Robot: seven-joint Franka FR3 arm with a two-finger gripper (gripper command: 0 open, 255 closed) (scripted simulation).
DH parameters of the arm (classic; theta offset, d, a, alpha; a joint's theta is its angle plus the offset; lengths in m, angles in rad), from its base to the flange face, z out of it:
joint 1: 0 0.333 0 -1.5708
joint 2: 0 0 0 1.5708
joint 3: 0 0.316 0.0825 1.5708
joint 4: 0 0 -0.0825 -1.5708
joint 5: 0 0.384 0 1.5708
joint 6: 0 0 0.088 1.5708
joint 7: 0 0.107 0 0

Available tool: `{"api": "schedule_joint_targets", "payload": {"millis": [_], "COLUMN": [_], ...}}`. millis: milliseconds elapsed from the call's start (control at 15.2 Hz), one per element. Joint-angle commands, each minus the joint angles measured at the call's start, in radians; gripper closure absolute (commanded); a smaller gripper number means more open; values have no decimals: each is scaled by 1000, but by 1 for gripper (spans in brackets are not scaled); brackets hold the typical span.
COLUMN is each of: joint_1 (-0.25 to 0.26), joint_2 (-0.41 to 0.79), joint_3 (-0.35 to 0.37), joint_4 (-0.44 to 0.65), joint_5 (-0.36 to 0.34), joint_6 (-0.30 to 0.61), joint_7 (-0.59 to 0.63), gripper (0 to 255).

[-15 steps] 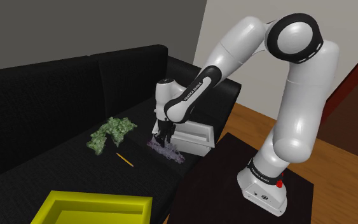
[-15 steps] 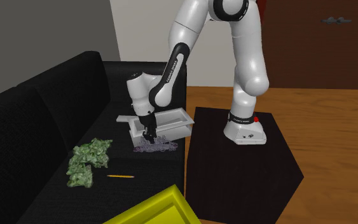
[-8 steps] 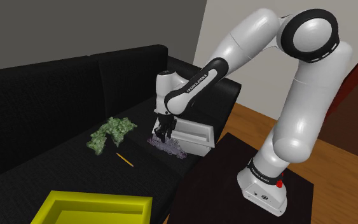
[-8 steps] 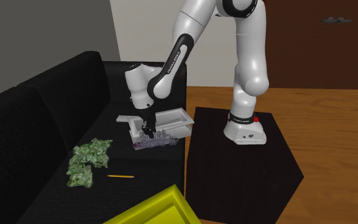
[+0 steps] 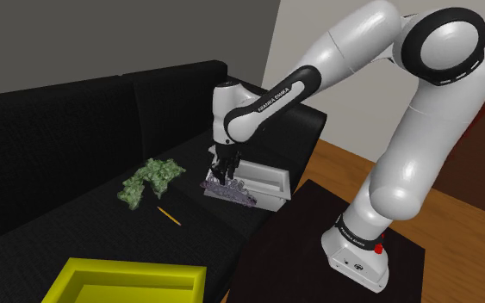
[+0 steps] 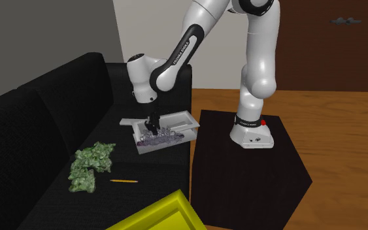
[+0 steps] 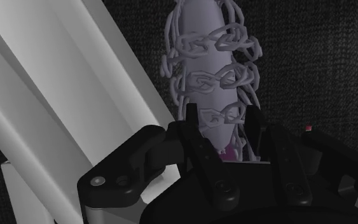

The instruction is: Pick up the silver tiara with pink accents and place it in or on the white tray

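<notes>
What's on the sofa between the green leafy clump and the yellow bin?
Just a thin orange pencil on the sofa seat, touching neither the clump nor the bin; clearest in the shoulder view.

Pale tiara point(image 6: 158, 139) clasped in fingers point(image 6: 152, 127), overlapping white tray point(image 6: 190, 122)

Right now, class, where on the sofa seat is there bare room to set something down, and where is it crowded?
On the sofa, bare seat lies between the pencil and the yellow bin, and beyond the green clump toward the shoulder view's left. It is crowded at the white tray, where the gripper holds the tiara.
</notes>
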Motion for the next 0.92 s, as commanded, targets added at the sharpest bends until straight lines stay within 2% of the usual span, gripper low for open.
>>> {"api": "schedule_joint_targets", "payload": {"millis": [0, 792, 858], "joint_1": [-2, -4, -17], "joint_2": [-24, -135, -148], "joint_3": [0, 1, -13], "joint_4": [5, 51, 44], "joint_5": [7, 37, 35], "joint_6": [-28, -182, -189], "joint_7": [-7, -26, -51], "gripper": [255, 255, 255]}}
